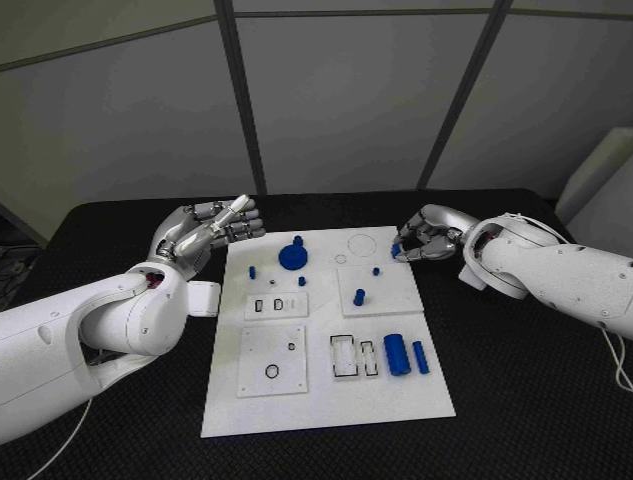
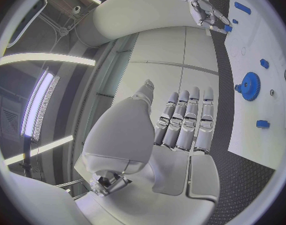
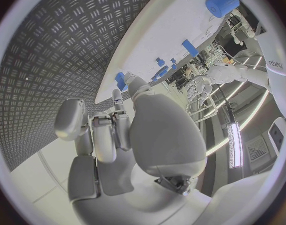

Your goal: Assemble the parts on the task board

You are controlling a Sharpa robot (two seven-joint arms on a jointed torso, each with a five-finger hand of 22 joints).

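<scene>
On the black desk, head view: the white task board (image 1: 331,340) lies in the middle, both hands at its far end.
Head view, left hand (image 1: 208,232): raised beside the board's far left corner, fingers straight and apart, grasping nothing.
Head view, right hand (image 1: 427,240): at the far right corner, fingers curled round a small blue part (image 1: 398,250).
Head view, parts: a blue gear (image 1: 293,257) lies near the board's far edge and a blue peg (image 1: 359,296) stands mid-board; a thick blue cylinder (image 1: 397,353) and a slim blue bar (image 1: 420,357) lie nearer the robot.
Left wrist view: the left hand's fingers (image 2: 186,119) are extended and empty; the gear (image 2: 249,86) sits on the board nearby.
Right wrist view: the right hand's fingertips (image 3: 127,85) pinch the blue part (image 3: 121,80) just over the board edge.
Handling, judged: the parts look light, rigid and smooth, so likely slippery; take the cylinder across its round sides, the gear by its rim.
</scene>
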